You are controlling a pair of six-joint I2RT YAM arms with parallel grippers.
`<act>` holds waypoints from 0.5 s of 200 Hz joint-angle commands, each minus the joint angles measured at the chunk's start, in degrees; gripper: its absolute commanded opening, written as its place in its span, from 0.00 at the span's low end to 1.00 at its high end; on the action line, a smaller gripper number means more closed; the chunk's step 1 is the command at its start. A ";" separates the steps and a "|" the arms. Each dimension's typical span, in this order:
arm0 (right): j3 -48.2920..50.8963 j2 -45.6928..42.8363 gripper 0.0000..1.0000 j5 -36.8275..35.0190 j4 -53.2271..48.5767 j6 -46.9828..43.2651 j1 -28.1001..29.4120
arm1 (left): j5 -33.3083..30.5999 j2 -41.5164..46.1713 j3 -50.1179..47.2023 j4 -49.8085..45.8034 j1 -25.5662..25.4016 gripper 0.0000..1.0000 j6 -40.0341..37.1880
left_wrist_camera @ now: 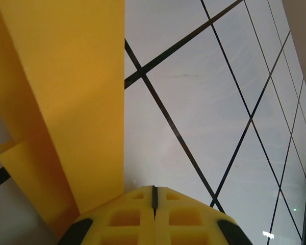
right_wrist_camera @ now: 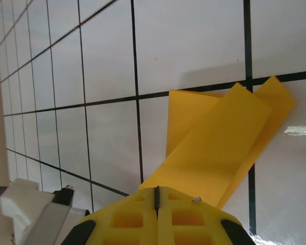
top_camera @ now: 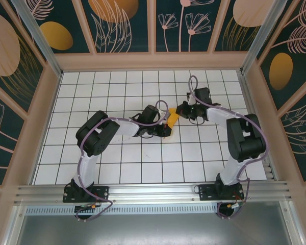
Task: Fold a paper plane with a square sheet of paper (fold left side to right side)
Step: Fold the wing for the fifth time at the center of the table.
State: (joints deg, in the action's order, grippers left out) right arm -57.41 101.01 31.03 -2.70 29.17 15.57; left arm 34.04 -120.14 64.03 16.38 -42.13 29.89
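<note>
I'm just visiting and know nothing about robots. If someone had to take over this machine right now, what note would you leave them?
Left tool: shut, its tip against the orange paper. I cannot tell whether it pinches the sheet.
Right tool: shut, its tip at the paper's opposite side. Its grip is likewise unclear.
Paper: mid-table, between the two tools, folded into narrow overlapping layers.
Done: several folds are in.
Left: it has no pointed dart shape with a centre ridge yet, so the remaining folds are still to be made.
</note>
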 commanded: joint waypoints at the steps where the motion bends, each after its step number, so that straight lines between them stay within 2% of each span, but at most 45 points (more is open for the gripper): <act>1: -0.65 4.08 0.00 0.40 3.24 2.20 0.43 | -0.94 -0.91 -1.80 -8.60 -0.43 0.00 0.21; 55: -5.04 11.29 0.00 -4.78 -2.29 0.77 0.64 | -0.93 0.56 -2.92 -9.52 -0.46 0.00 -0.66; 100: -5.87 13.68 0.00 -7.42 -6.06 0.28 0.31 | -0.48 2.23 -4.84 -10.43 -0.42 0.00 -1.58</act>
State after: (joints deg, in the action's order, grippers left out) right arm -62.28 111.81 29.36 -5.19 30.35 16.25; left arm 33.28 -118.61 62.57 15.35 -42.13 29.56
